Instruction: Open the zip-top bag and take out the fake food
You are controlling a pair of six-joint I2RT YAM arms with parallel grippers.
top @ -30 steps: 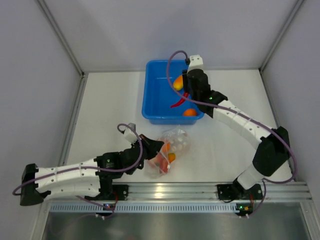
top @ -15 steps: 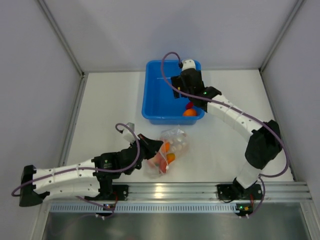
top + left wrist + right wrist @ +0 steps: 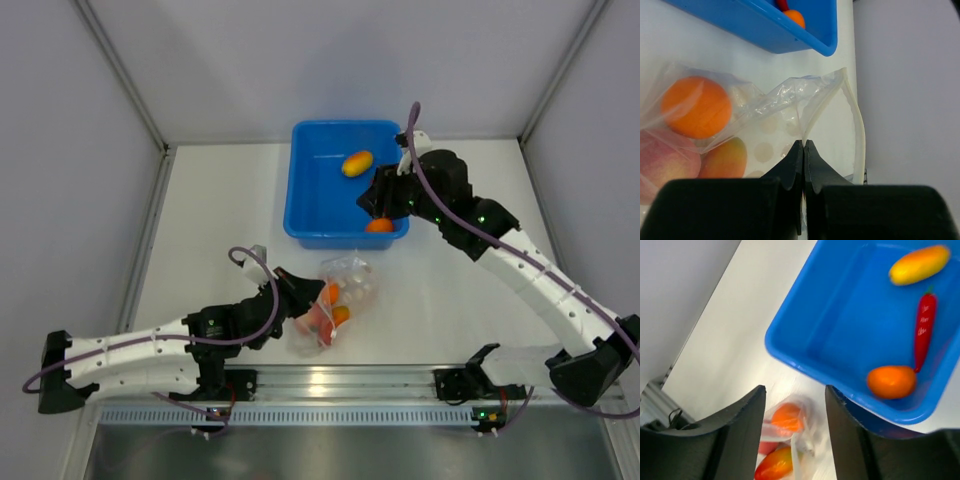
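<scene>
Looks like a robotics lab, set up as a closed test cell. Walled on three sides by plain grey panels [image 3: 350, 60] around a white bench [image 3: 220, 220]. Fitted with a left arm [image 3: 135, 353] and a right arm [image 3: 530, 275], both bolted to a slotted aluminium rail [image 3: 340, 380] at the near edge, with purple cables [image 3: 233, 256] looped along them. Stocked with props: a blue tub [image 3: 293, 190] and glossy fake food [image 3: 357, 162].

No legible writing is showing in any view, the red chili [image 3: 923, 322] in the tub [image 3: 850, 315] is bearing only faint pale marks too small to read, and the bag [image 3: 785, 97] is showing plain white dots
</scene>
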